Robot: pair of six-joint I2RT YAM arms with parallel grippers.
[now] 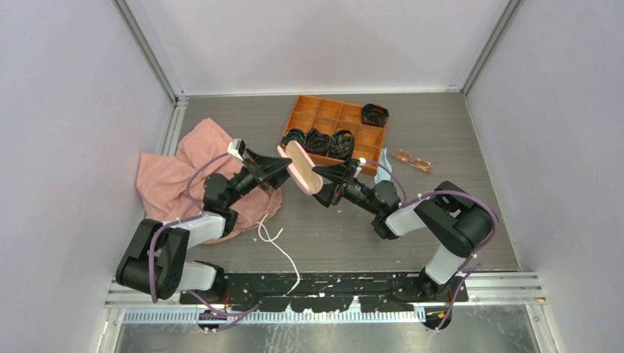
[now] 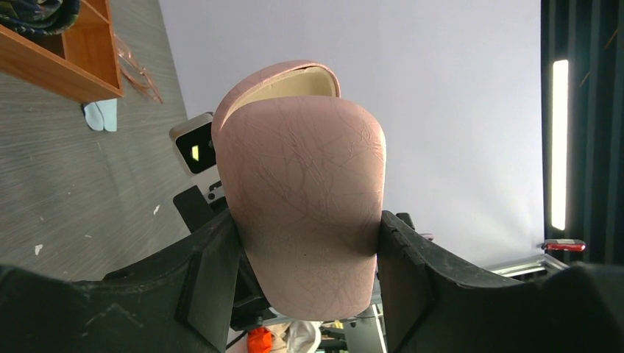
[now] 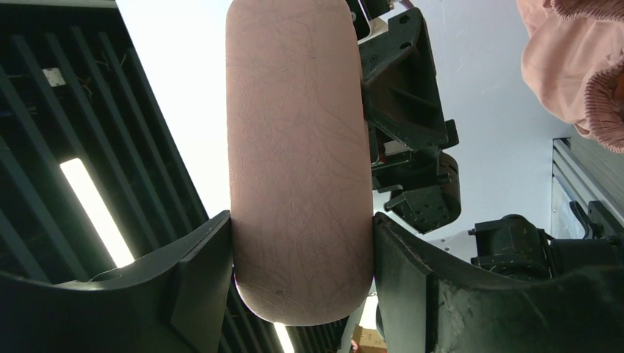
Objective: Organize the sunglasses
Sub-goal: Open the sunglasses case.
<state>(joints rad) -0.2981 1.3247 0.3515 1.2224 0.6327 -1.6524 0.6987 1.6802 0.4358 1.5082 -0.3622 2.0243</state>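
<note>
Pinching case (image 1: pixel 303 168) aloft with left gripper (image 1: pixel 283 170) and right gripper (image 1: pixel 324 180), from opposite sides. Leaving sunglasses (image 1: pixel 412 160) flat on table (image 1: pixel 331 228), just right of tray (image 1: pixel 313 110), untouched.

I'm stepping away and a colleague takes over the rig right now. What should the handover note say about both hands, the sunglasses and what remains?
Left hand: shut on one end of the pink case, which is held above the table.
Right hand: shut on the other end of it.
Case lid: cracked open, cream lining showing.
Sunglasses: on the table to the right of the orange tray, near the light blue cloth, in neither hand.
Done: case lifted, lid partly open.
Left: probably open the case fully, put the sunglasses in and close it.
</note>
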